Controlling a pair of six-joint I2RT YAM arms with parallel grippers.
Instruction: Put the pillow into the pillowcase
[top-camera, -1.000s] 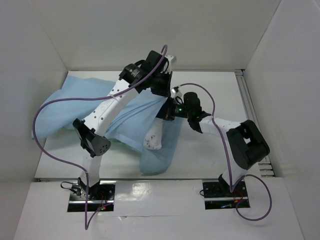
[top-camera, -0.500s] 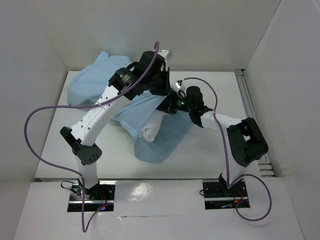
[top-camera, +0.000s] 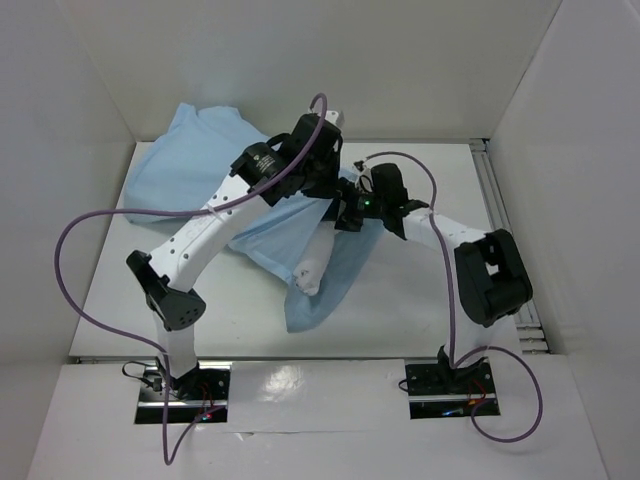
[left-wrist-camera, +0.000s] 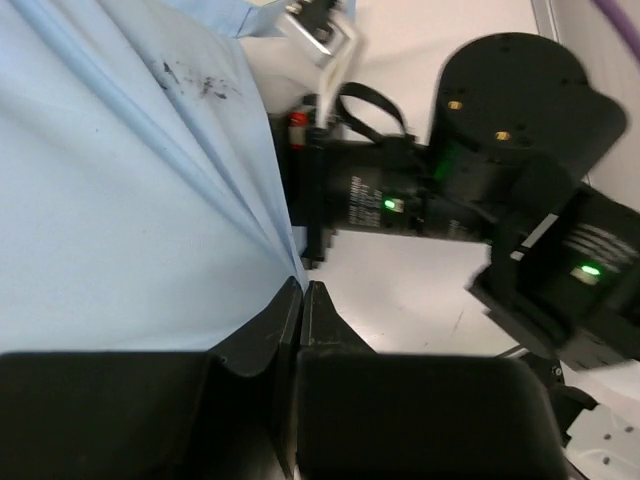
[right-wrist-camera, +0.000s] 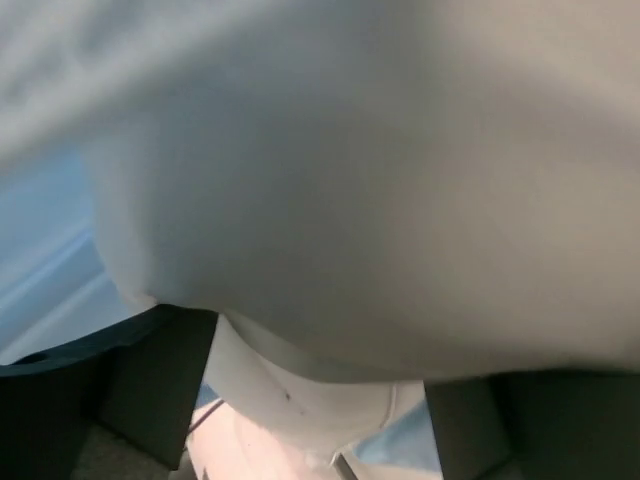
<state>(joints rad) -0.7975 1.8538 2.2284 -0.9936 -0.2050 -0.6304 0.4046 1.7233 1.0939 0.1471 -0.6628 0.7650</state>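
The light blue pillowcase (top-camera: 200, 165) lies from the back left corner to the table's centre. My left gripper (top-camera: 325, 178) is shut on its edge; in the left wrist view the black fingertips (left-wrist-camera: 302, 292) pinch a fold of the blue pillowcase (left-wrist-camera: 120, 200). The white pillow (top-camera: 312, 262) sticks out from under the blue fabric, pointing toward the front. My right gripper (top-camera: 350, 212) is letting go of the pillow's far end, close beside the left gripper. In the right wrist view the pillow (right-wrist-camera: 380, 150) fills the frame and is between the two opening fingers of the right gripper (right-wrist-camera: 320, 400).
White walls close in the table at the back, left and right. A lower flap of the pillowcase (top-camera: 310, 305) hangs toward the front edge. The right arm's black wrist (left-wrist-camera: 480, 190) sits right next to the left fingers. Purple cables loop over both arms.
The left gripper has barely moved, while the pillowcase has swung toward the back left corner. The right gripper moved backward and is letting go of the pillow, whose free end shifted slightly.
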